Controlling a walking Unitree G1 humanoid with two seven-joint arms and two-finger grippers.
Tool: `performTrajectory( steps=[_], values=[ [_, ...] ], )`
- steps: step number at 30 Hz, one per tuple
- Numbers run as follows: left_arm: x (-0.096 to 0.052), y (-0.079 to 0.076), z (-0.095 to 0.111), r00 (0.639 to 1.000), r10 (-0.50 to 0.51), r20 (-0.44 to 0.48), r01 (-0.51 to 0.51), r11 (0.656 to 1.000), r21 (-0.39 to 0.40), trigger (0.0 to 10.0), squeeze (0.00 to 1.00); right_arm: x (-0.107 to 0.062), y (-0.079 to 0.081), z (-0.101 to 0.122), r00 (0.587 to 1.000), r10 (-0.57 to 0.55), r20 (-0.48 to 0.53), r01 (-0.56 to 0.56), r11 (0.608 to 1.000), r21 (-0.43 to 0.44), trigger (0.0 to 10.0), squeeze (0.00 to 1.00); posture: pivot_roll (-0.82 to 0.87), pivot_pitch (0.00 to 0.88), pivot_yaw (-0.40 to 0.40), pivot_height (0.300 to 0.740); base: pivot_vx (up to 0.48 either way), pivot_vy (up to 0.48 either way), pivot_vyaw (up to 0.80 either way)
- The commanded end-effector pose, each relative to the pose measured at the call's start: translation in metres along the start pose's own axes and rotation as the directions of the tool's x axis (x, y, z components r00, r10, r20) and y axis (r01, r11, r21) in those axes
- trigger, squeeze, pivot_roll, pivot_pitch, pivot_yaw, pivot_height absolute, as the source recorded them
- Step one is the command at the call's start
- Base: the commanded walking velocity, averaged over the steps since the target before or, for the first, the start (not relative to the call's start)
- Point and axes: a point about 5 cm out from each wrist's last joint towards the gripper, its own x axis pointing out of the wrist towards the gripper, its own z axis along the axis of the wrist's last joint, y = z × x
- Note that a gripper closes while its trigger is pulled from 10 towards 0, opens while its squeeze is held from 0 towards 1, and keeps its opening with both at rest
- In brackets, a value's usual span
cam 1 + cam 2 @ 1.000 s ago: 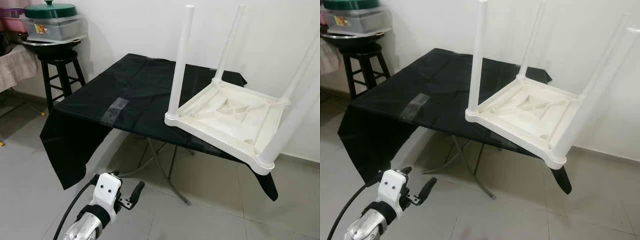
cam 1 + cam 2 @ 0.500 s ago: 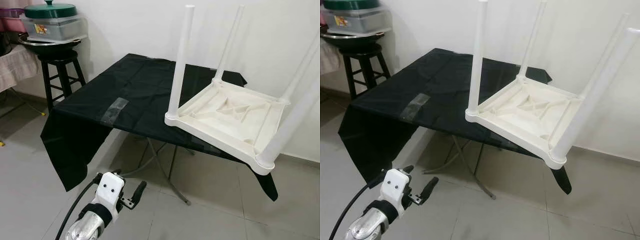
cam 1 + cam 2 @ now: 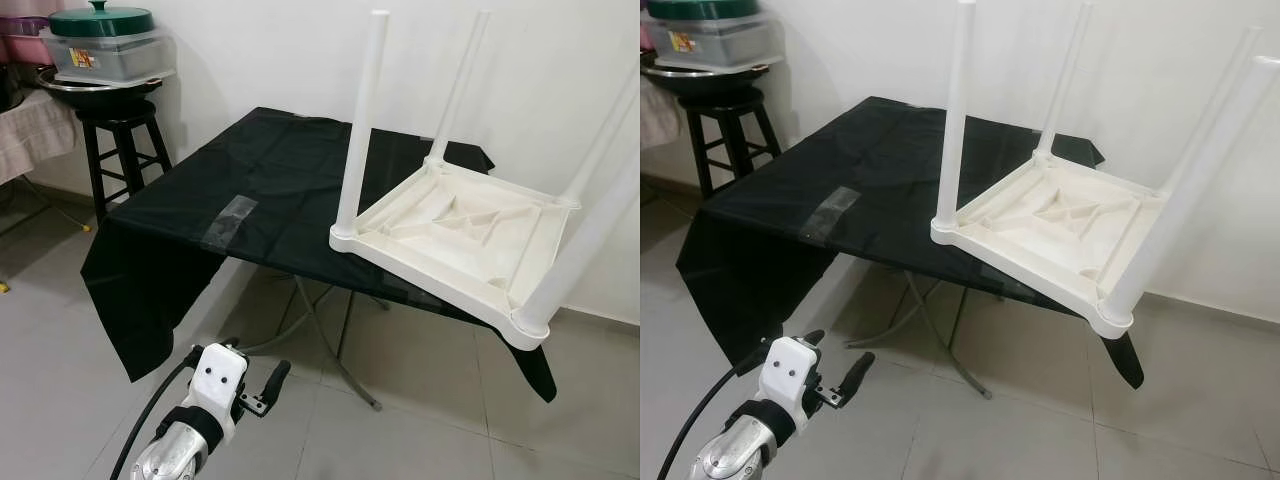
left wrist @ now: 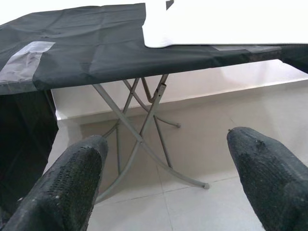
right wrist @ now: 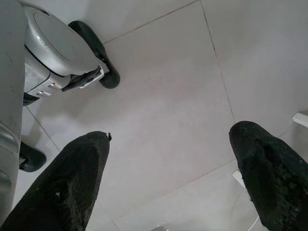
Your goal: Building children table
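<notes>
On the black-covered folding table (image 3: 250,200), the white children's table (image 3: 465,235) lies upside down, legs up, overhanging the near right edge.

The left gripper (image 3: 252,378) points level toward the table at about table-top height, fingers (image 4: 72,183) spread, barely shifted from a second ago; its wrist view shows the crossed metal legs (image 4: 144,130) under the cloth. The right gripper (image 5: 168,168), fingers spread, points at the floor beside the robot's foot (image 5: 62,53). A black stool (image 3: 120,150) carrying a lidded container (image 3: 105,45) stands left.
</notes>
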Motion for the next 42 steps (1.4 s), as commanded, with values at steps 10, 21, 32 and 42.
performTrajectory(
  steps=[10, 21, 32, 42],
  values=[
    [-0.002, 0.064, -0.047, 0.943, 0.273, -0.191, -0.305, 0.938, -0.164, 10.0, 0.00, -0.053, 0.084, 0.203, 0.880, 0.298, 0.369, 0.059, 0.703, -0.709, 10.0, 0.00, 0.11, 0.000, -0.093, 0.740, 0.000, 0.000, 0.00],
    [-0.074, 0.072, -0.170, 0.627, 0.252, -0.737, -0.492, 0.862, -0.123, 10.0, 0.00, -0.053, 0.086, 0.200, 0.880, 0.301, 0.367, 0.051, 0.708, -0.705, 10.0, 0.00, 0.09, 0.000, -0.078, 0.740, 0.000, 0.000, 0.00],
    [-0.114, 0.033, -0.204, 0.433, 0.168, -0.886, -0.531, 0.841, -0.100, 10.0, 0.00, -0.052, 0.084, 0.200, 0.882, 0.299, 0.365, 0.051, 0.709, -0.703, 10.0, 0.00, 0.08, 0.000, -0.083, 0.740, 0.000, 0.000, 0.00],
    [-0.116, 0.012, -0.210, 0.421, 0.121, -0.899, -0.508, 0.853, -0.122, 10.0, 0.00, -0.051, 0.083, 0.199, 0.882, 0.300, 0.364, 0.051, 0.707, -0.706, 10.0, 0.00, 0.09, 0.000, -0.091, 0.740, 0.000, 0.000, 0.00]
  ],
)
